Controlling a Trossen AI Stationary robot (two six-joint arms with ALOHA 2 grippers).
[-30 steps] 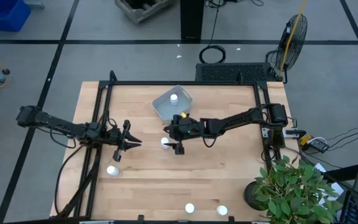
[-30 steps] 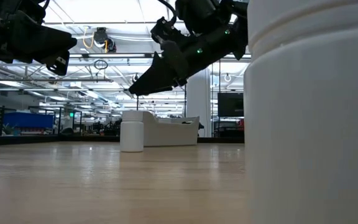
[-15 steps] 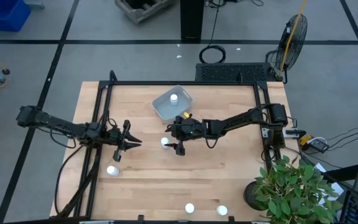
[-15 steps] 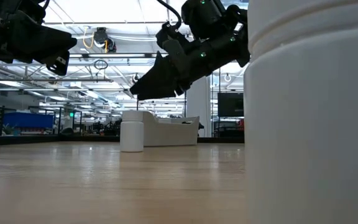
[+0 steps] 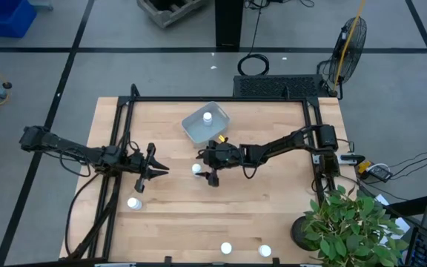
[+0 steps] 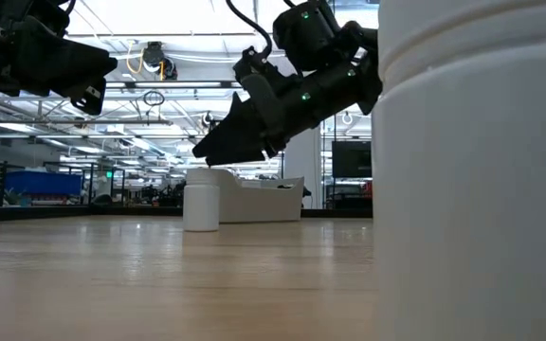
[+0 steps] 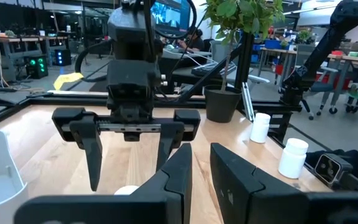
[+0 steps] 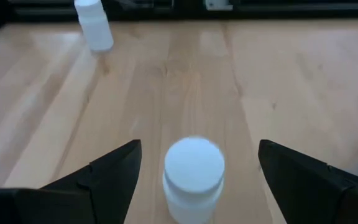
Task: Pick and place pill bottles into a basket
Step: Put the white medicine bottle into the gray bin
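Note:
A white pill bottle (image 5: 196, 169) stands upright on the table near the middle; it also shows in the right wrist view (image 8: 193, 169). My right gripper (image 5: 204, 168) is open, a little above the table, with one finger on either side of this bottle (image 6: 201, 203) and touching nothing. The pale basket (image 5: 206, 124) sits just beyond, holding one bottle (image 5: 207, 116) upright. My left gripper (image 5: 154, 169) hovers slightly open and empty toward the table's left. Another bottle (image 5: 133, 202) stands near it.
Two more bottles (image 5: 226, 249) (image 5: 265, 251) stand at the table's near edge; one of them fills the right of the low view (image 6: 472, 170). A potted plant (image 5: 347, 219) stands at the near right corner. Bare wood lies between the arms and the near edge.
My right gripper has come down a little toward the middle bottle, staying open. The bottle has not moved.

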